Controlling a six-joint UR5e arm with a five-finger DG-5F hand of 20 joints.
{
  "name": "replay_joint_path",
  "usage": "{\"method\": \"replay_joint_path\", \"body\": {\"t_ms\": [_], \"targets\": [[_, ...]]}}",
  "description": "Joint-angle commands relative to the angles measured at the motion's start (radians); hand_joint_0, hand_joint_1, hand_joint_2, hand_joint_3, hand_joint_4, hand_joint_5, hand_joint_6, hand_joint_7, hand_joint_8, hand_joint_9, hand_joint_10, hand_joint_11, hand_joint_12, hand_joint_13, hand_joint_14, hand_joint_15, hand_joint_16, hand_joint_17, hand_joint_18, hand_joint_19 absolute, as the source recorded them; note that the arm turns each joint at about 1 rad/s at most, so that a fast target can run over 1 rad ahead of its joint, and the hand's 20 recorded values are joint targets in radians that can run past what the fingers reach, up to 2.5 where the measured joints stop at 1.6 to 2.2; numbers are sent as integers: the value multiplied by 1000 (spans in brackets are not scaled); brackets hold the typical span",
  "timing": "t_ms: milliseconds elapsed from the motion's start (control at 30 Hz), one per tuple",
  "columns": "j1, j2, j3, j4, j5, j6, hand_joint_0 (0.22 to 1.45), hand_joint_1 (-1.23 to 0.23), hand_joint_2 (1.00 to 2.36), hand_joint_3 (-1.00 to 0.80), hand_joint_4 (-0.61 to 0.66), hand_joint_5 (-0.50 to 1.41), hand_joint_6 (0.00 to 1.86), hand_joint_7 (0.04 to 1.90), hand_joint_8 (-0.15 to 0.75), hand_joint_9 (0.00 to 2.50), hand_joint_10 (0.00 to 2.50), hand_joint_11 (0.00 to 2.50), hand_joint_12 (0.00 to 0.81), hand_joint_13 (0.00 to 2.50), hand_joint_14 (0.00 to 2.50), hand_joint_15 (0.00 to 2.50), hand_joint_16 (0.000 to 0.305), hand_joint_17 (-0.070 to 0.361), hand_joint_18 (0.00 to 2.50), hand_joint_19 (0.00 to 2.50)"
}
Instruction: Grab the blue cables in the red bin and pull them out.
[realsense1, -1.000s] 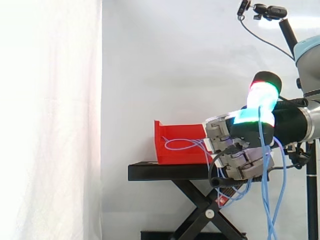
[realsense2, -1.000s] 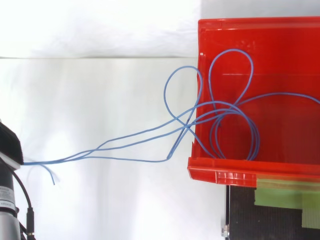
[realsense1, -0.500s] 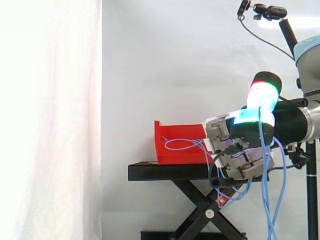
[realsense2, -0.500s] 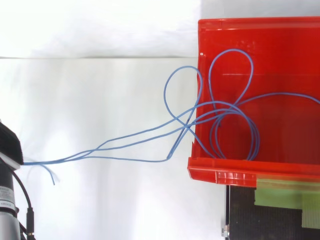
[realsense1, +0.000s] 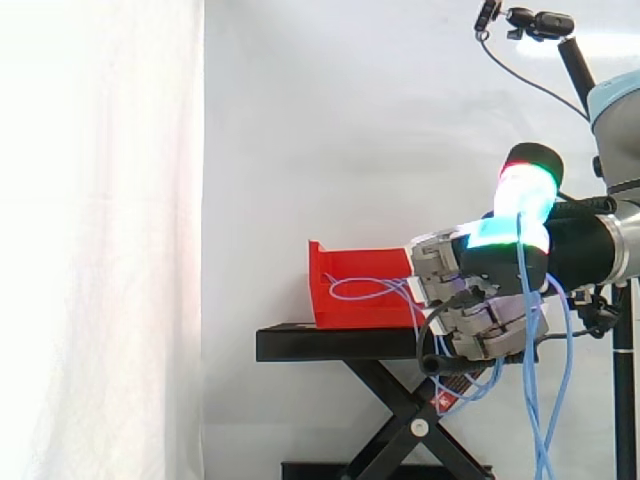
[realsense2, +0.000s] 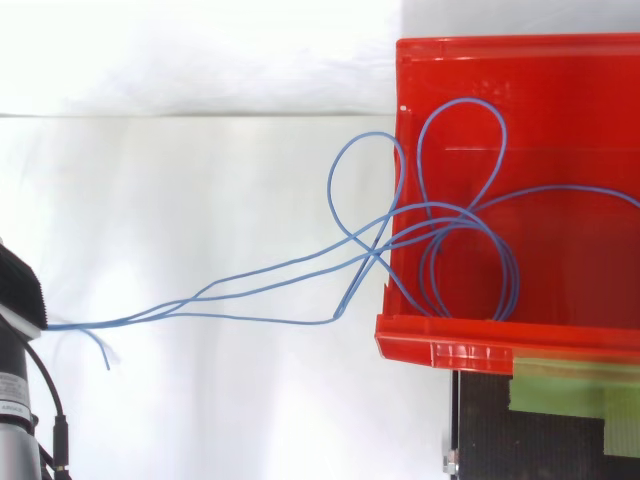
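Blue cables (realsense2: 372, 250) stretched from red bin (realsense2: 450, 350), gripped in robot hand (realsense1: 490, 330)

**Black stand carries one red bin**

In the side view, at lower centre, a black stand (realsense1: 340, 344) has a flat top plate on crossed scissor legs. A red bin (realsense1: 345, 290) rests on the plate. In the top view, at lower right, green tape (realsense2: 570, 390) lies on the plate just beside the bin's rim.

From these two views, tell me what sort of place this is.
Probably a robot lab test rig: a white curtain backdrop, a red bin on a black scissor stand, and a robot hand gripping blue cables.
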Motion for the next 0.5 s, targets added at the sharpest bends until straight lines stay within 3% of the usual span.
{"method": "replay_joint_path", "body": {"t_ms": [0, 467], "targets": [[0, 0, 0, 0, 0, 0, 978, -885, 1000, -1000, -60, 719, 773, 629, 195, 1476, 2500, 2263, 309, 1253, 2500, 1481, 37, 84, 1580, 2092], [0, 0, 1, 0, 0, 0, 977, -884, 1000, -1000, -56, 719, 773, 625, 197, 1476, 2500, 2267, 297, 1249, 2500, 1460, 37, 83, 1578, 2089]]}}
